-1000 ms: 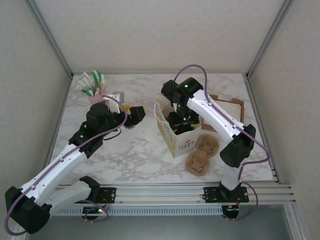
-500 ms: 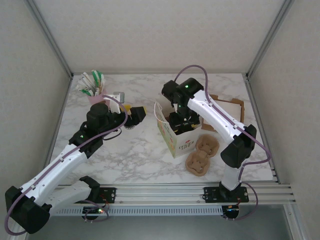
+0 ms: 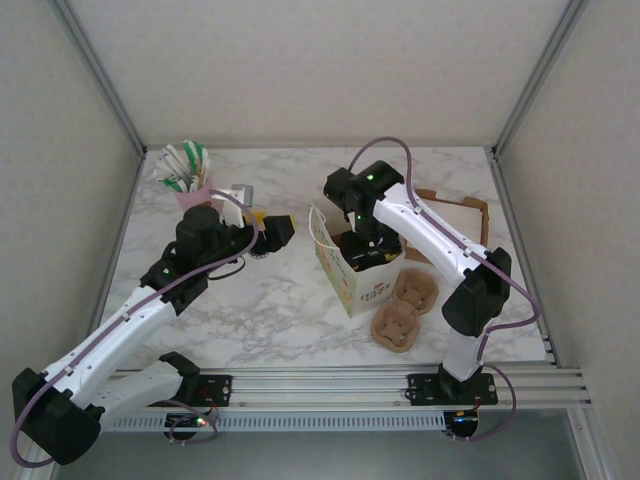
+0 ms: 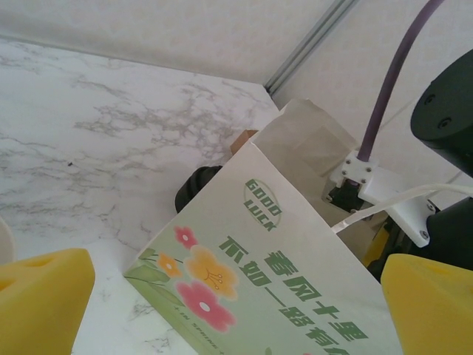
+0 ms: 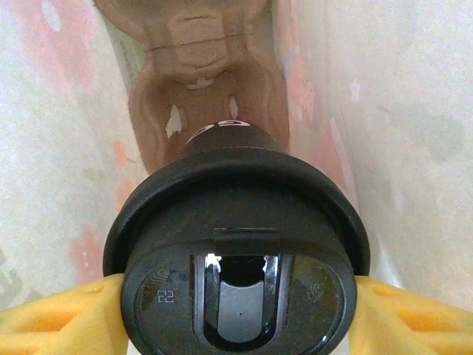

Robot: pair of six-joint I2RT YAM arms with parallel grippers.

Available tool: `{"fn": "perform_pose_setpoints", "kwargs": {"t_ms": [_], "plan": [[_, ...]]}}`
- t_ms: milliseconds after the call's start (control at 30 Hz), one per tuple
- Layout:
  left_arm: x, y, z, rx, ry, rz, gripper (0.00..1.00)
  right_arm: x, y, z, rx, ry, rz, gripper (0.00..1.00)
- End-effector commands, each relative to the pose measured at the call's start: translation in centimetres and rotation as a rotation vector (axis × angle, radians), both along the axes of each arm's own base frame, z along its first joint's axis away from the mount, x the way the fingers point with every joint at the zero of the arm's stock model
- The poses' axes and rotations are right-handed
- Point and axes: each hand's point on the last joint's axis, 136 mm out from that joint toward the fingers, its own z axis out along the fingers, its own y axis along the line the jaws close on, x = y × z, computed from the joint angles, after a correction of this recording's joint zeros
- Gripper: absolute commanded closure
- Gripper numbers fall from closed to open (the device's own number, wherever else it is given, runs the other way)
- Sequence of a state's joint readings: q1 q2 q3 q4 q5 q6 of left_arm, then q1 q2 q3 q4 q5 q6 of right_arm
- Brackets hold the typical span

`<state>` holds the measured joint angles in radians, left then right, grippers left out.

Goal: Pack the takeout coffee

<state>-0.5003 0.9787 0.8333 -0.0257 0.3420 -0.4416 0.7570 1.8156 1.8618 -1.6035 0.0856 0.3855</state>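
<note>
From above you see the right gripper (image 3: 362, 248) sunk in the open paper bag (image 3: 352, 285), with the left gripper (image 3: 277, 232) near on its left; your left wrist view shows yellow pads (image 4: 41, 299) spread wide before the bag's flowered wall; your right wrist view shows fingers (image 5: 59, 318) clamped on the takeout coffee (image 5: 238, 259) inside the bag, above a brown pulp tray (image 5: 196, 74).

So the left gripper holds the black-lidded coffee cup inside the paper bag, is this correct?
Not quite. It is the right gripper that holds the black-lidded coffee cup inside the paper bag, as the right wrist view shows. The left gripper is open, beside the bag and holding nothing.
</note>
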Motion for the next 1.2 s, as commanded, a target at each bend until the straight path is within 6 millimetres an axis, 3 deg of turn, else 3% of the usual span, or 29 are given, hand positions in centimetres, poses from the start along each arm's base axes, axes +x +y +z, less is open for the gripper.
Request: {"fn": "perform_pose_setpoints", "kwargs": {"t_ms": [0, 1167], "plan": [[-0.28, -0.52, 0.37, -0.007, -0.025, -0.028, 0.00, -0.09, -0.42, 0.22, 0.001, -0.006, -0.001, 0.32], [-0.27, -0.56, 0.32, -0.003, -0.023, -0.024, 0.00, 0.06, -0.03, 1.09, 0.047, -0.040, 0.005, 0.32]]}}
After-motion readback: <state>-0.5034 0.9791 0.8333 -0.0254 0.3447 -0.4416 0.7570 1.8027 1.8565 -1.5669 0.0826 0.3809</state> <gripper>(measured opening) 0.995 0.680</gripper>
